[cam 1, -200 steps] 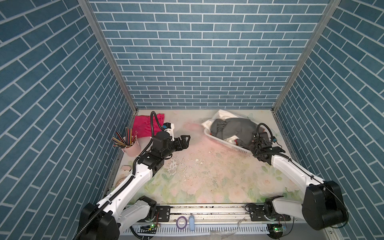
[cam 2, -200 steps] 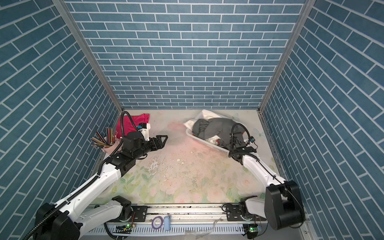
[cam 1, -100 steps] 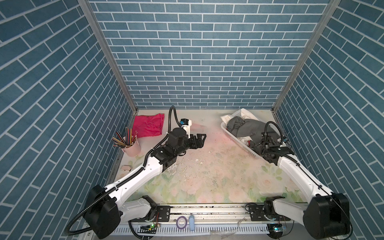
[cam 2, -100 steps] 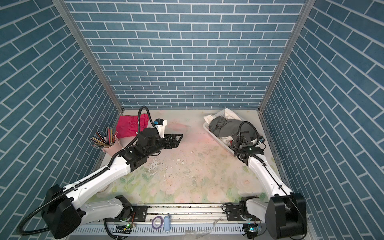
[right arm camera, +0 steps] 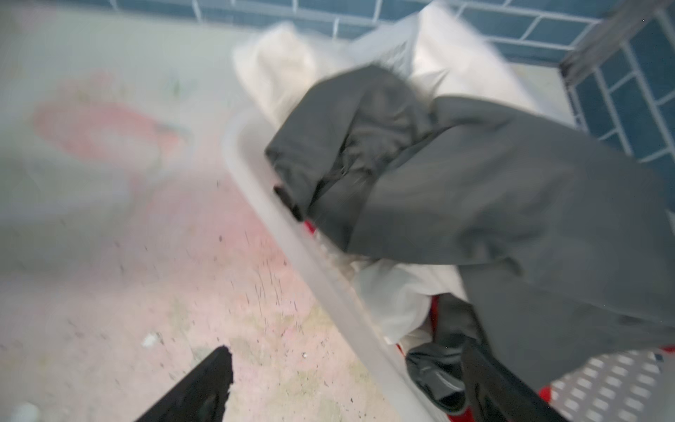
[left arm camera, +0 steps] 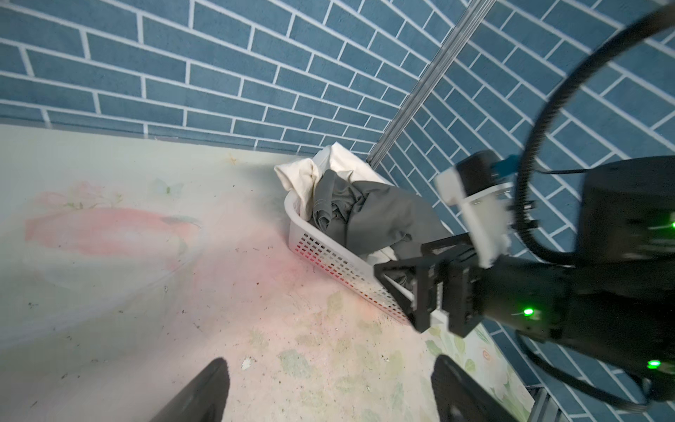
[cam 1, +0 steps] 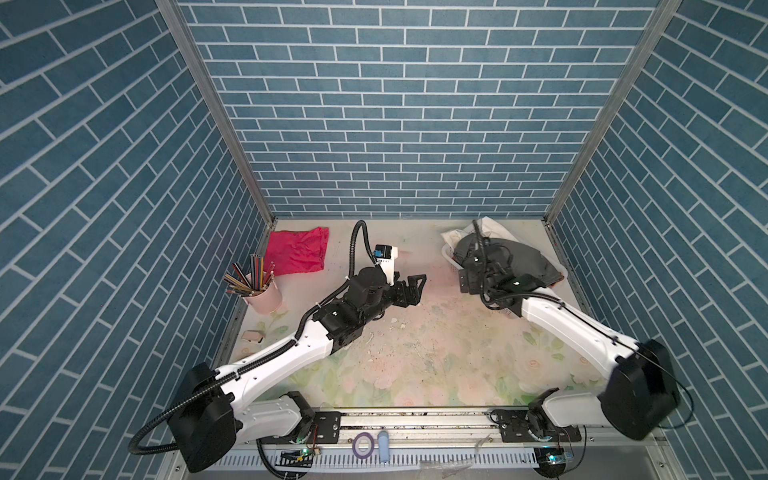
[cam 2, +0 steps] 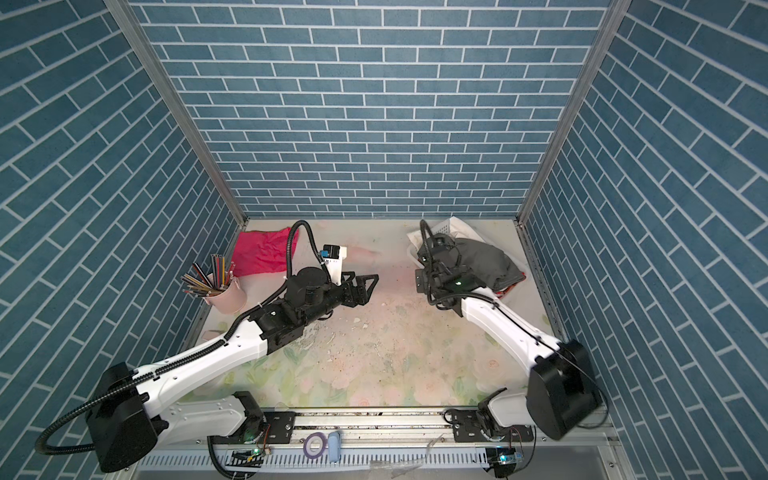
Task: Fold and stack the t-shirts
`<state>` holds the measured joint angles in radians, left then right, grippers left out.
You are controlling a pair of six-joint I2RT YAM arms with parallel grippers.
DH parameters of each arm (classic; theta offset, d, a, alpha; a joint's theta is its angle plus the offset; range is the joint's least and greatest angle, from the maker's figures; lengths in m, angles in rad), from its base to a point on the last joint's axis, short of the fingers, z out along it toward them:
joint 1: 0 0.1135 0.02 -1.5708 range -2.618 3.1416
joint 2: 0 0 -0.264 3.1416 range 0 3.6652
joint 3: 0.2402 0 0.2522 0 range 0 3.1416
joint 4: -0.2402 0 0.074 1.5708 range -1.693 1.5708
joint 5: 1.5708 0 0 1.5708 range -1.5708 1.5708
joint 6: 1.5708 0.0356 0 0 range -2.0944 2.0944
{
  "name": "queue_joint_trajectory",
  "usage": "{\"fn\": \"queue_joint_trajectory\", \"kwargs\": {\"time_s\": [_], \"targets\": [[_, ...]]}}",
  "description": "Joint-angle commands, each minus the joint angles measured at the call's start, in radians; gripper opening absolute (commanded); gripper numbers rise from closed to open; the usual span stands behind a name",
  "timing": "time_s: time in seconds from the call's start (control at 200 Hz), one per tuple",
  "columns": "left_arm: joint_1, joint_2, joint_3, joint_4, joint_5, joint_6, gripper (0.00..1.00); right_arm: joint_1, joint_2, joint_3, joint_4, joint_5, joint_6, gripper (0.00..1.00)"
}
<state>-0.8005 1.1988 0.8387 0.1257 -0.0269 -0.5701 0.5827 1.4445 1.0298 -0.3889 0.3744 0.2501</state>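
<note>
Right wrist view: right gripper (right arm camera: pixel 347 360) wide at two o'clock basket (right arm camera: pixel 288 248), ready for dark grey t-shirt (right arm camera: pixel 511 182); left gripper (left arm camera: pixel 330 365) wide, empty.

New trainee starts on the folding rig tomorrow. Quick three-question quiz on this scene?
1. True or false: the dark grey t-shirt lies in the white basket.
2. Where is the pink t-shirt? A: on the table. B: in the basket. C: held by an arm.
3. Fill in: the left fingers and right fingers both stand ____.
Key: 1 true; 2 A; 3 open.
</note>
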Motion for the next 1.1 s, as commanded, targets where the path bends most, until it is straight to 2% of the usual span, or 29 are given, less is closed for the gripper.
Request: {"fn": "queue_joint_trajectory", "kwargs": {"time_s": [0.0, 0.145, 0.315, 0.43, 0.675, 0.79, 0.895, 1.0, 1.095], "targets": [[-0.006, -0.05, -0.042, -0.011, -0.05, -0.035, 0.88, -0.009, 0.074, 0.03, -0.004, 0.043, -0.196, 0.95], [-0.006, -0.07, -0.072, -0.018, -0.052, -0.039, 0.89, -0.027, 0.163, 0.027, 0.04, 0.062, -0.239, 0.76], [-0.006, -0.031, -0.033, -0.034, -0.021, -0.043, 0.89, -0.065, 0.252, 0.057, 0.078, 0.09, -0.312, 0.24], [-0.011, -0.007, -0.01, -0.031, -0.016, -0.042, 0.89, -0.136, 0.279, 0.11, 0.102, 0.077, -0.351, 0.0], [-0.025, 0.049, 0.041, -0.031, -0.014, -0.042, 0.89, -0.273, 0.376, 0.23, 0.209, 0.021, -0.499, 0.0], [-0.035, 0.078, 0.072, -0.033, -0.027, -0.035, 0.88, -0.349, 0.431, 0.289, 0.238, -0.043, -0.529, 0.0], [-0.046, 0.113, 0.108, -0.044, -0.044, -0.01, 0.89, -0.366, 0.481, 0.348, 0.23, -0.071, -0.559, 0.0], [-0.047, 0.164, 0.15, -0.039, -0.062, 0.033, 0.89, -0.362, 0.499, 0.426, 0.141, -0.09, -0.505, 0.33], [-0.048, 0.24, 0.25, -0.072, -0.082, 0.107, 0.89, -0.36, 0.402, 0.442, 0.089, -0.152, -0.384, 0.65]]}}
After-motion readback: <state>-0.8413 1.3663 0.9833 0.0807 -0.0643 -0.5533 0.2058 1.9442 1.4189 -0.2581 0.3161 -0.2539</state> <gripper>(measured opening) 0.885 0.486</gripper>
